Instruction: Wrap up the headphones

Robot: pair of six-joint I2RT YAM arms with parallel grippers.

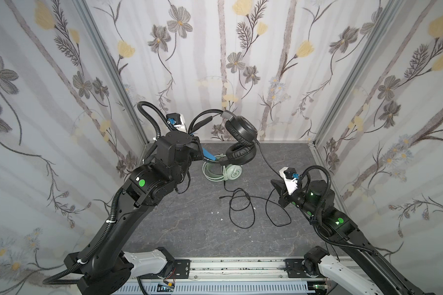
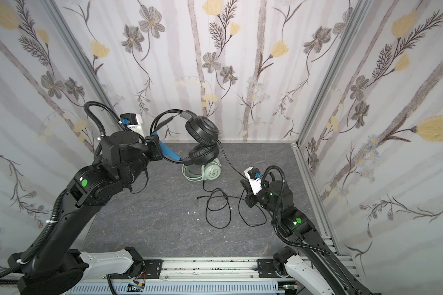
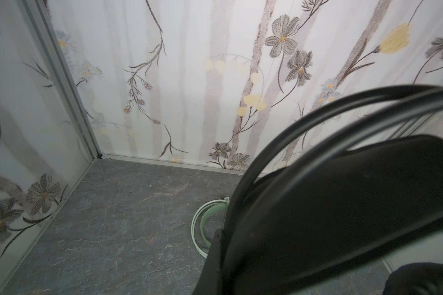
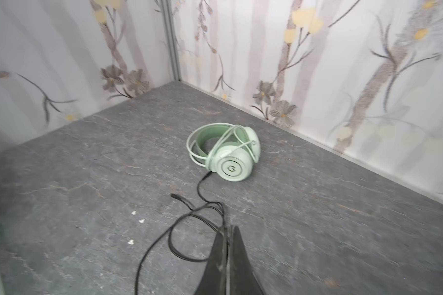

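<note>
One of two done: mint headset (image 4: 232, 163) wrapped; my left jaws grip black headset (image 1: 241, 132), right jaws pinch its loose cable (image 4: 198, 186).

The upper headset (image 1: 241, 131) hangs above the lower headset (image 1: 232, 174) on the table (image 1: 177, 224).

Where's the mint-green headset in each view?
Both top views: mint-green headset mid-table, just below the lifted black headset.
Left wrist: only its band, behind the black headset.
Right wrist: whole, black cable reaching it.
Shared landmark: grey marbled table.
</note>
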